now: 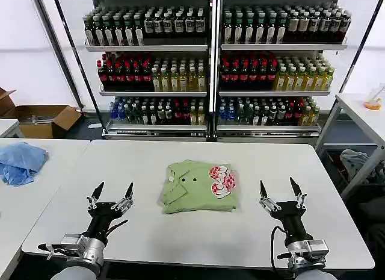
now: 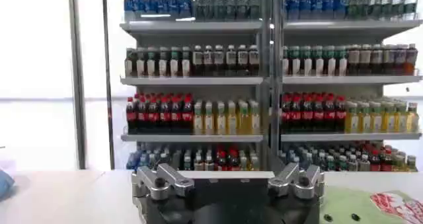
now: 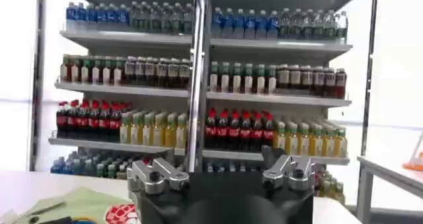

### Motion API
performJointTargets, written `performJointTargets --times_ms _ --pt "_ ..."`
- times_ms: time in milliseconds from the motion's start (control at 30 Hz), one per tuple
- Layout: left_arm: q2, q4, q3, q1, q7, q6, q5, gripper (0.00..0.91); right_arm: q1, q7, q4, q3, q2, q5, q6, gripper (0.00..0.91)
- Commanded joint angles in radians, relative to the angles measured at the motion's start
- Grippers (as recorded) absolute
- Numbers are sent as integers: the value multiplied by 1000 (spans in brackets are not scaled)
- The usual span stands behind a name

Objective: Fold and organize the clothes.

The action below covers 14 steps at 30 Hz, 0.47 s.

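— Both pincers are mine; where are they? Left pincer (image 1: 112, 192) is well above the near part of the white table (image 1: 180, 241), fingers spread apart, holding nothing. Right pincer (image 1: 280, 190) is the same on the other side, also released and not touching anything.

— And the shirt?

— Light green shirt (image 1: 198, 186) lies folded flat on the table, between my two pincers and a little farther from me. Its collar and small buttons face up, and the red-and-white patch (image 1: 221, 178) is toward my right side. From my left wrist I see one corner of it (image 2: 353, 205); from my right wrist also (image 3: 82, 204).

— Anything else?

— A light blue cloth (image 1: 19, 162) is on the neighbouring table, far on my left. Shelves of bottles (image 1: 210, 63) stand behind.
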Motion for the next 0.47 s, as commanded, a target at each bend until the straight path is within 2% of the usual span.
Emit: performJointTargets --times_ms 33,467 --pt "7 -25 -17 26 5 2 0 907 -58 0 52 26 1 -28 10 907" --pt "32 -37 -47 49 25 -1 -10 907 -86 14 60 30 4 -37 -5 907"
